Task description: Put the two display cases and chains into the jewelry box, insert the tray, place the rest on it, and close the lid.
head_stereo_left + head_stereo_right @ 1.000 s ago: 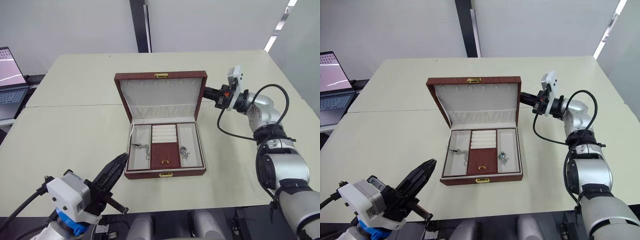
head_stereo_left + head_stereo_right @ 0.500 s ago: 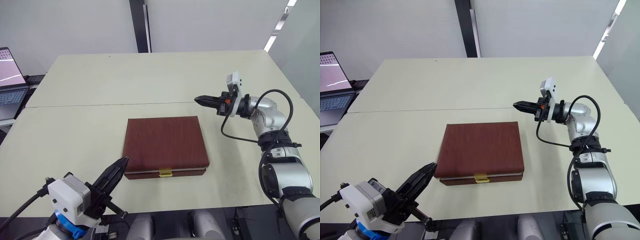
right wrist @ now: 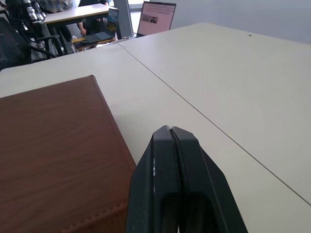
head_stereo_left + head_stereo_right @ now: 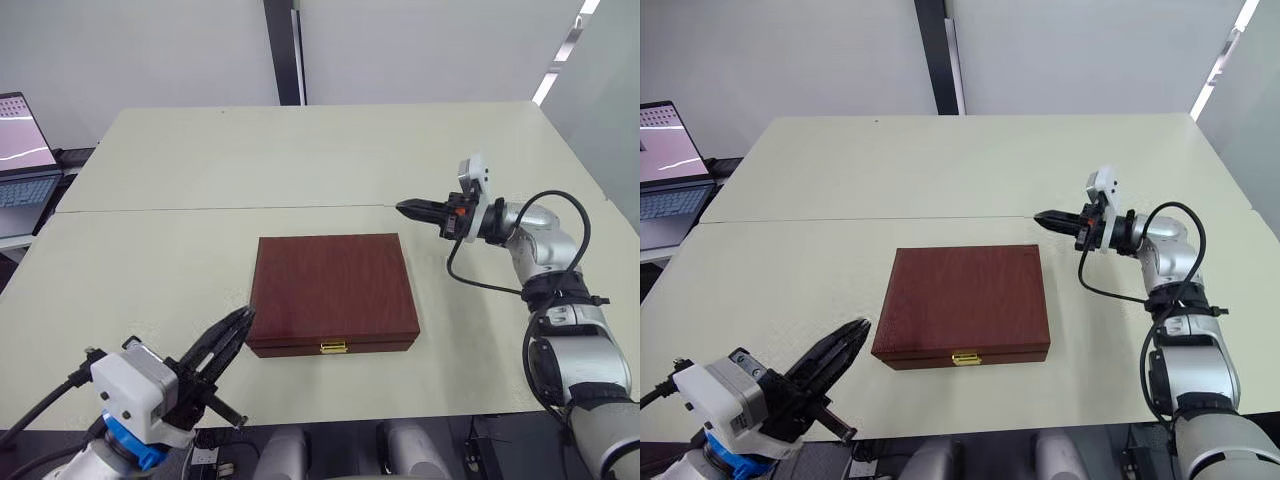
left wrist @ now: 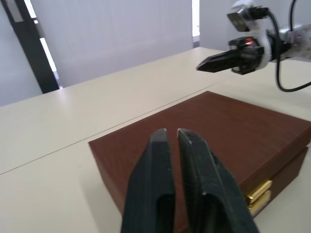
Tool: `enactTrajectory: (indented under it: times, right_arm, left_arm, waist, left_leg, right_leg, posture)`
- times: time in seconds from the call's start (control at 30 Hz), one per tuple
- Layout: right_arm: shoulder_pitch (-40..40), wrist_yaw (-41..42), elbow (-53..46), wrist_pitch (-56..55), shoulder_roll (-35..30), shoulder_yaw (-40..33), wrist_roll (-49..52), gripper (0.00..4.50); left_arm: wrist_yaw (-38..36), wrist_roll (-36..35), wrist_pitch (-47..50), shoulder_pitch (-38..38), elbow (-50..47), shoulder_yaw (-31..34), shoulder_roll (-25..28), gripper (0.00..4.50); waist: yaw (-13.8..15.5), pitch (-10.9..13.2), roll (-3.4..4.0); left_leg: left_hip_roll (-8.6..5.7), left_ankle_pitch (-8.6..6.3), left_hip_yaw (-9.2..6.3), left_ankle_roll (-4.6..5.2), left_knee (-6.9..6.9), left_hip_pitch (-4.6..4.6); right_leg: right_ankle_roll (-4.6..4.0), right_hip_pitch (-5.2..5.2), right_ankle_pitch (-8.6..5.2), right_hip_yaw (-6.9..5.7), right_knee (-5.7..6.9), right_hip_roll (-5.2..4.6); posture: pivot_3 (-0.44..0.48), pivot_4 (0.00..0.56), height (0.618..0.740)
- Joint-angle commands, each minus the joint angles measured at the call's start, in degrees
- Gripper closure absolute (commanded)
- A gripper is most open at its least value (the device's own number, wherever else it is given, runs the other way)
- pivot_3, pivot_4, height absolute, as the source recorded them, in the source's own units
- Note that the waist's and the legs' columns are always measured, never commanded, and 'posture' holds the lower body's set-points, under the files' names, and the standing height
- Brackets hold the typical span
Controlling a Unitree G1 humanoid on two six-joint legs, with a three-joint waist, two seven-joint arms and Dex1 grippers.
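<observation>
The reddish-brown jewelry box (image 4: 335, 290) lies mid-table with its lid (image 4: 962, 298) down flat and the gold clasp (image 4: 333, 346) facing me. The display cases, chains and tray are hidden from view. My right gripper (image 4: 402, 207) is shut and empty, hovering just past the box's far right corner, apart from it; its tips (image 3: 169, 129) point across the table beside the box edge. My left gripper (image 4: 243, 318) is shut on nothing, raised at the box's front left corner, its fingers (image 5: 160, 145) aimed over the lid.
An open laptop (image 4: 20, 150) sits on a side desk at the far left. A seam (image 4: 200, 209) runs across the cream table behind the box. The table's front edge (image 4: 400, 405) is close below the box.
The lid, open one second ago with my right gripper at its right edge, has dropped shut. My right gripper has shifted only slightly, a little lower. My left gripper has barely moved.
</observation>
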Motion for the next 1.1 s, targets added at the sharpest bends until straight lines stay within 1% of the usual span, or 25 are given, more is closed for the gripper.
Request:
enactTrajectory:
  times: [0.03,0.13,0.23,0.33,0.37,0.4,0.43,0.57,0.63,0.7,0.8,0.9,1.0,1.1]
  right_arm:
    - [4.48,-1.36,-7.81,1.14,-3.41,-3.2,2.76,3.65]
    - [9.5,-2.04,-13.64,3.63,-6.19,-4.47,4.44,2.83]
    - [15.31,-2.99,-19.1,4.95,-9.71,-6.86,5.91,2.01]
    - [21.47,-3.67,-22.76,4.68,-12.58,-8.92,6.46,1.12]
    - [24.13,-4.14,-23.9,4.1,-13.46,-9.71,6.26,0.79]
    - [26.37,-4.74,-25.07,3.96,-14.06,-10.48,6.36,0.49]
    - [28.26,-5.41,-26.11,4.13,-14.41,-11.3,6.68,0.08]
    - [34.42,-8.01,-29.15,3.91,-15.14,-13.71,7.53,0.04]
    - [37.04,-9.07,-28.89,2.96,-15.31,-14.79,7.33,0.04]
    - [39.1,-9.76,-28.26,2.04,-15.38,-15.6,7.05,0.04]
    - [40.78,-10.53,-28.27,1.94,-15.56,-16.01,7.18,0.04]
    - [41.58,-10.77,-27.52,1.63,-15.78,-15.79,6.88,0.04]
    - [41.73,-10.76,-27.39,1.64,-16.03,-15.18,6.76,0.04]
    - [41.26,-10.82,-26.6,1.66,-16.34,-15.05,6.7,0.04]
  left_arm:
    - [-2.03,-2.59,-0.69,-1.84,5.69,5.5,1.67,2.99]
    - [-3.27,-4.56,0.13,-5.03,11.61,8.81,3.32,2.04]
    - [-5.27,-6.19,1.46,-9.15,19.36,12.36,6.25,1.12]
    - [-6.47,-6.96,3.43,-12.76,25.81,12.99,8.03,0.19]
    - [-7.22,-6.61,4.01,-14.37,28.8,12.76,8.95,0.0]
    - [-8.09,-6.49,4.96,-15.99,31.67,12.59,10.12,0.0]
    - [-8.6,-6.57,6.05,-17.93,34.76,12.59,11.14,0.0]
    - [-11.45,-5.21,5.84,-25.05,45.79,11.94,13.63,0.0]
    - [-13.52,-4.65,5.22,-28.33,51.36,11.5,14.65,0.0]
    - [-15.13,-3.61,4.04,-31.64,57.47,11.6,15.74,0.0]
    - [-17.61,-3.14,4.51,-34.86,63.16,11.44,17.36,0.0]
    - [-20.09,-1.88,4.12,-36.59,66.16,10.8,19.2,0.0]
    - [-19.79,0.56,3.99,-36.46,65.98,10.33,20.51,0.0]
    - [-19.49,1.51,4.25,-36.17,64.96,10.57,20.86,0.0]
  waist:
    - [0.46,0.0,0.0]
    - [0.87,0.0,0.0]
    - [1.03,0.0,0.01]
    - [0.98,-0.01,0.02]
    - [0.98,-0.02,0.01]
    - [0.97,-0.02,0.0]
    - [0.98,-0.02,0.0]
    - [0.86,-0.03,0.02]
    - [0.7,-0.03,0.01]
    - [0.71,-0.03,0.01]
    - [0.69,-0.03,0.01]
    - [0.71,-0.03,0.01]
    - [0.72,-0.03,0.01]
    - [0.76,-0.03,0.01]
  left_leg:
    - [0.0,0.0,-0.02,0.0,0.0,-0.01]
    - [0.0,0.0,-0.04,0.0,0.01,-0.02]
    - [-0.01,0.0,-0.07,-0.01,0.03,0.0]
    - [0.0,0.0,-0.07,-0.01,0.04,0.01]
    - [-0.01,0.0,-0.07,-0.01,0.04,0.02]
    - [0.0,0.0,-0.07,-0.01,0.03,0.02]
    - [0.01,0.0,-0.1,-0.01,0.03,0.02]
    - [0.02,0.01,-0.12,-0.01,0.04,0.05]
    - [0.03,0.01,-0.07,-0.01,0.04,0.06]
    - [0.03,0.01,-0.08,-0.01,0.03,0.07]
    - [0.04,0.01,-0.09,-0.01,0.01,0.07]
    - [0.03,0.01,-0.08,-0.01,0.03,0.07]
    - [0.03,0.01,-0.1,-0.01,0.03,0.07]
    - [0.04,0.01,-0.11,-0.01,0.01,0.07]
  right_leg:
    - [0.0,0.0,0.0,-0.03,0.0,0.0]
    - [0.0,0.0,0.0,-0.06,0.01,0.01]
    - [0.0,0.02,0.0,-0.09,0.04,0.01]
    - [0.0,0.04,0.0,-0.1,0.04,0.03]
    - [0.01,0.06,0.0,-0.09,0.04,0.02]
    - [0.01,0.06,0.0,-0.11,0.02,0.02]
    - [0.01,0.06,0.0,-0.12,0.04,0.04]
    - [0.01,0.06,0.0,-0.13,0.09,0.08]
    - [0.01,0.06,0.0,-0.09,0.08,0.08]
    - [0.01,0.06,0.0,-0.1,0.08,0.08]
    - [0.01,0.04,0.0,-0.11,0.09,0.09]
    - [0.01,0.03,0.01,-0.09,0.09,0.08]
    - [0.01,0.04,0.01,-0.1,0.09,0.07]
    - [0.01,0.04,0.01,-0.1,0.08,0.07]
  posture:
    - [0.0,0.15,0.74]
    - [0.0,0.15,0.74]
    - [0.0,0.15,0.74]
    - [0.0,0.15,0.74]
    - [0.0,0.15,0.74]
    - [0.0,0.15,0.74]
    - [0.0,0.15,0.74]
    - [0.0,0.15,0.74]
    - [0.0,0.15,0.74]
    - [0.0,0.15,0.74]
    - [0.0,0.15,0.74]
    - [0.0,0.15,0.74]
    - [0.0,0.15,0.74]
    - [0.0,0.15,0.74]
